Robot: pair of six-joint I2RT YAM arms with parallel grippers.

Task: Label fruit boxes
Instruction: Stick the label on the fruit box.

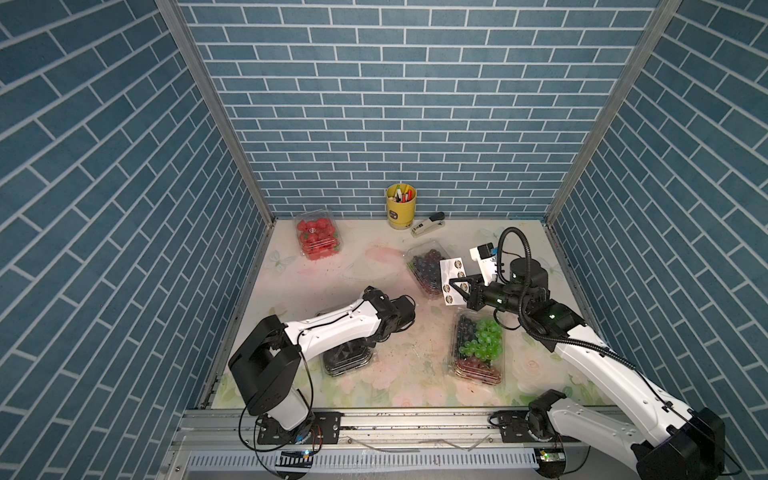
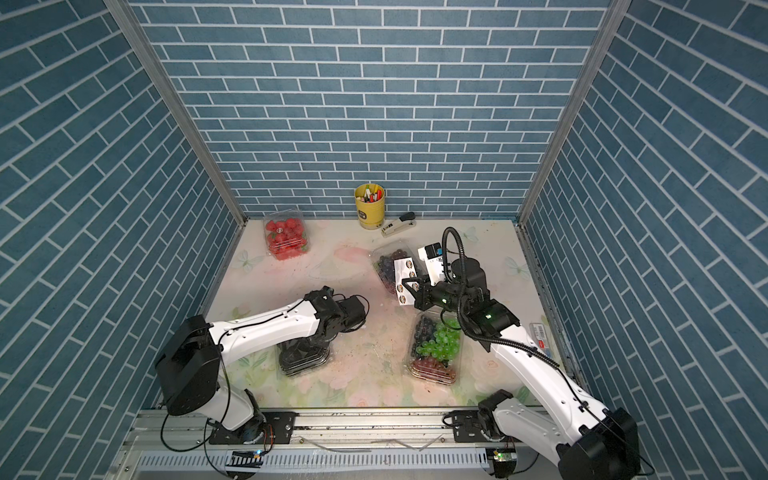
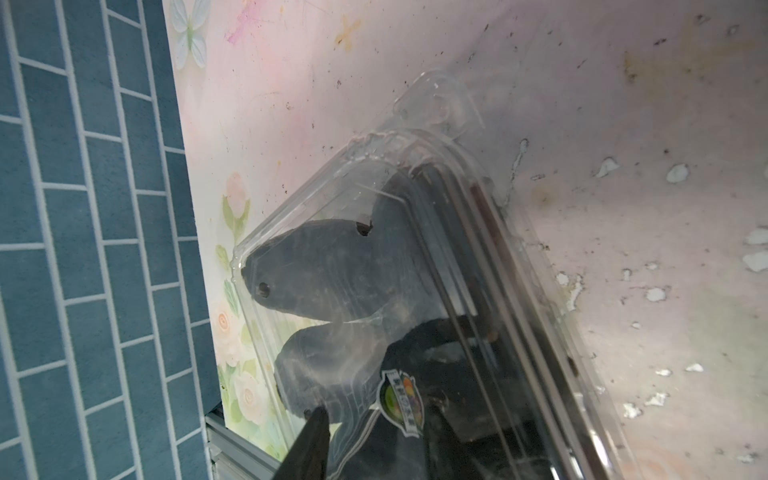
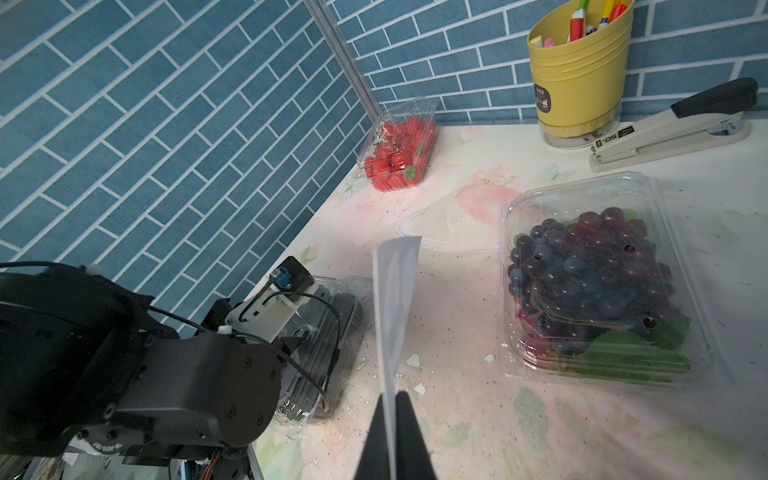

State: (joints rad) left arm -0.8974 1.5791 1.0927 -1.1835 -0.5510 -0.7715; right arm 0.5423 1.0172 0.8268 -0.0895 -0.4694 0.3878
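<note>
Four clear fruit boxes sit on the floral table: strawberries (image 1: 316,239) at the back left, dark grapes (image 1: 426,266) in the middle, mixed grapes (image 1: 478,349) at the front right, and black fruits (image 1: 347,359) at the front left. My left gripper (image 3: 378,419) points down at the lid of the black fruits box (image 3: 353,270). It is open, with a round sticker (image 3: 401,405) lying on the lid between its fingers. My right gripper (image 4: 390,395) is shut on the white sticker sheet (image 4: 395,291), held upright above the table between the dark grapes (image 4: 594,274) and the mixed grapes.
A yellow pen cup (image 1: 401,205) and a stapler (image 1: 428,224) stand by the back wall. A small flat packet (image 2: 540,332) lies near the right wall. Blue brick walls close in three sides. My left arm (image 1: 332,324) reaches over the black fruits box.
</note>
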